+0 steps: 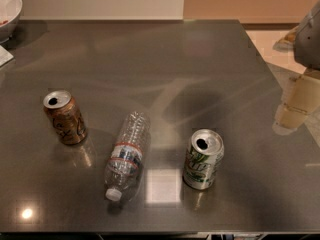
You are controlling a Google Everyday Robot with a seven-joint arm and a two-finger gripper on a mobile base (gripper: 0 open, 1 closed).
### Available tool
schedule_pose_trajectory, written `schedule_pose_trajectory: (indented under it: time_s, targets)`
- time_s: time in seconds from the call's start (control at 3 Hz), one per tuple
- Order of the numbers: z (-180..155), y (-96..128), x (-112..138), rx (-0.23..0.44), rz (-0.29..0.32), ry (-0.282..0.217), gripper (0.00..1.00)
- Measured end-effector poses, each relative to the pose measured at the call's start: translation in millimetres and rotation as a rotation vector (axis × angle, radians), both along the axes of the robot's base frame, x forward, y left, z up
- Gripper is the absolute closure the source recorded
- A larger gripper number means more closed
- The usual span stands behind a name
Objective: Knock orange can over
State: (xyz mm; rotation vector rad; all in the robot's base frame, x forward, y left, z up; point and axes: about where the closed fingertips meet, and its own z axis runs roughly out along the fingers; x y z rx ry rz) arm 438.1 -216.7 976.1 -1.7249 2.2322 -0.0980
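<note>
A dark grey, glossy tabletop [165,59] with soft streaks of reflected light carries three drink containers. Taking its middle as the clock's centre and its far edge as 12 o'clock, the small orange-brown aluminium can with dark printed markings [64,116] stands upright at about 9 o'clock. Its silver top faces up and its pull-tab hole is open and dark, so what is inside cannot be seen.

A clear, ribbed plastic bottle with a white label edged in red [127,156] lies on its side at about 7 o'clock. Its white cap points toward the near edge, and I cannot tell whether it holds anything. It lies near the orange-brown can, at that can's 4 o'clock, and the two do not touch.

A silver aluminium can printed in green and white [203,159] stands upright at about 5 o'clock, its top hole also open and dark, apart from the bottle.

The rim of a smooth white bowl [9,6] shows at about 10 o'clock in the far corner; its contents are unclear.

The claw [292,109], pale cream below a grey housing, hangs at 3 o'clock by the tabletop's right edge. It is well apart from all three containers and holds and touches nothing. How far it stands open I cannot tell.
</note>
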Motion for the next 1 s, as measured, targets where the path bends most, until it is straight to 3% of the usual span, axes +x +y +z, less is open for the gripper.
schedule_pose_trajectory:
  time_s: [0.33, 0.67, 1.0]
  targets:
    - [0.0, 0.0, 0.0, 0.000, 0.000, 0.000, 0.00]
    - [-5.4, 9.9, 17.9, 0.037, 0.033, 0.023, 0.00]
    - [-20.5, 38.8, 50.8, 0.112, 0.096, 0.049, 0.00]
